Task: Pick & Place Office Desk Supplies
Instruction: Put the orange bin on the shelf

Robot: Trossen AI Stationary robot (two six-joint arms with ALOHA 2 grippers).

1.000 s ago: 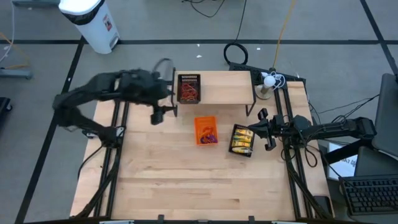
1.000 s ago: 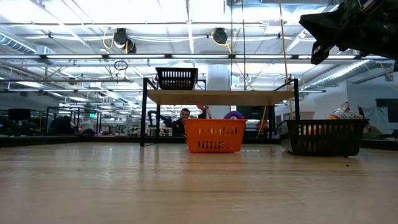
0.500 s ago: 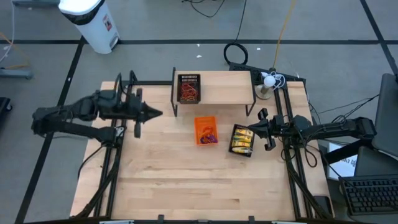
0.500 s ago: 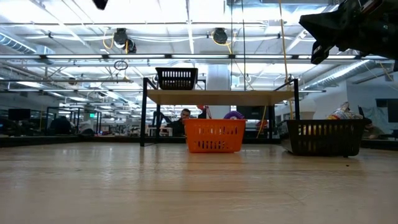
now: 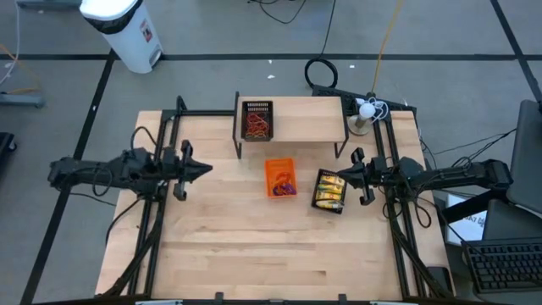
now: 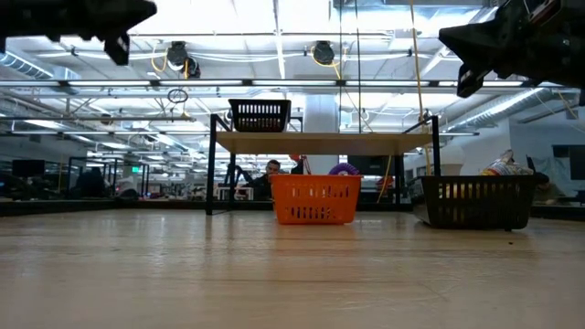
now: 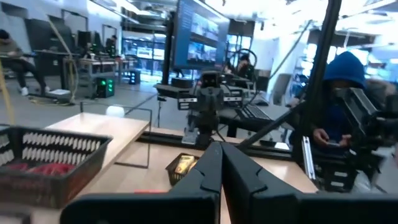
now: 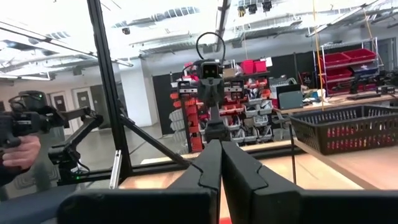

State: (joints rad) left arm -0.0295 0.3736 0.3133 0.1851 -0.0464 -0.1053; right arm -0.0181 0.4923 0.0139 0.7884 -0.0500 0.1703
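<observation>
- Left gripper [image 5: 206,167] has pulled back from the shelf [image 5: 296,119] to the table's [image 5: 254,246] left edge; fingers pressed together, holding nothing, pointing toward the centre.
- Right gripper [image 5: 341,178] unmoved, fingers closed, empty, tip just beside the lower mesh tray [image 5: 329,191].
- Yellow packets [image 5: 327,193]: flat rectangles lying in that black wire tray, long axes roughly across the tray, right next to the right gripper.
- Rings [image 5: 286,183]: small, purple and orange-red, in the orange plastic tray [image 5: 279,177] at table centre, between both grippers.
- Rubber bands [image 5: 257,125]: thin red-brown tangle in the upper mesh tray [image 5: 257,120] on the shelf, well apart from both grippers.
</observation>
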